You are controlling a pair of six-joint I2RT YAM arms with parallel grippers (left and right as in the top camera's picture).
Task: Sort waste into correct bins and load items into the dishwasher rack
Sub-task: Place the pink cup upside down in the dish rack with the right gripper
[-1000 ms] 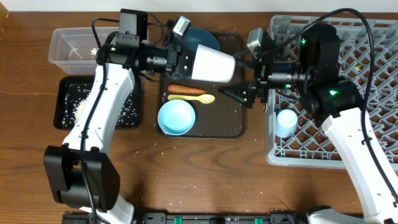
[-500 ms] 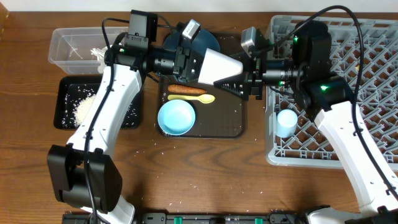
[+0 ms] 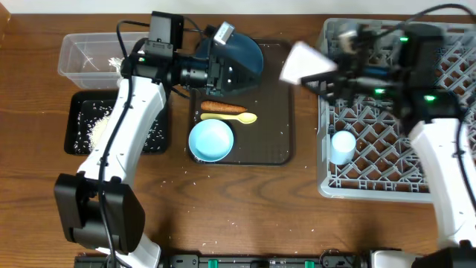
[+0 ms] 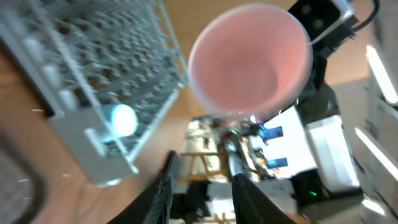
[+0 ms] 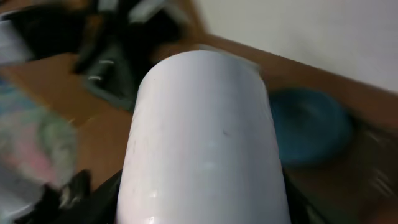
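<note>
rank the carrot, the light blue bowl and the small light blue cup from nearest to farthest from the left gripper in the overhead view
From the left gripper:
1. carrot, just below it in the picture, on the brown tray.
2. light blue bowl, lower on the same tray.
3. small light blue cup, far right, in the rack.

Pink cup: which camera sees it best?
The left wrist view. It looks straight into the pink cup, showing the whole round rim and pink inside, slightly blurred. The right wrist view is so close that only its pale side shows, cut off at the bottom. Overhead shows just a pale, blurred smear.
</note>
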